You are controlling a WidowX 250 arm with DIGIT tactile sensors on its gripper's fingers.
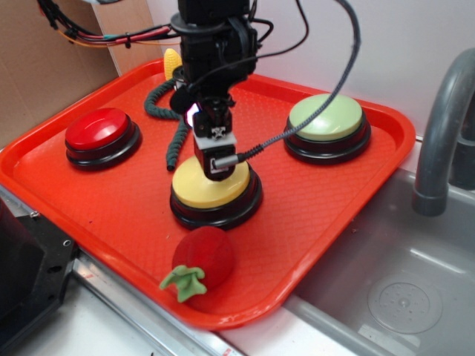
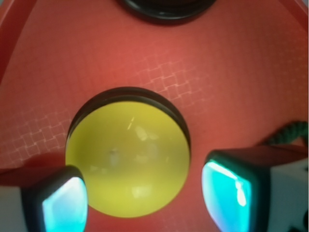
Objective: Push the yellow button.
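Observation:
The yellow button point(image 1: 199, 193), a yellow dome on a black round base, sits near the middle of the red tray point(image 1: 111, 200). My gripper point(image 1: 220, 169) points straight down over the far part of the dome, very close to it; whether it touches cannot be told. In the wrist view the yellow button point(image 2: 128, 159) fills the centre. My gripper point(image 2: 145, 198) is open there, with its cyan-lit pads point(image 2: 65, 205) on either side of the dome's near edge and nothing held.
On the tray stand a red button point(image 1: 99, 133) at the left and a pale green button point(image 1: 326, 119) at the back right. A red toy tomato point(image 1: 204, 256) lies in front, and a toy corn point(image 1: 172, 61) and coiled cable point(image 1: 167, 111) behind. A sink point(image 1: 415, 289) and faucet point(image 1: 445, 126) are on the right.

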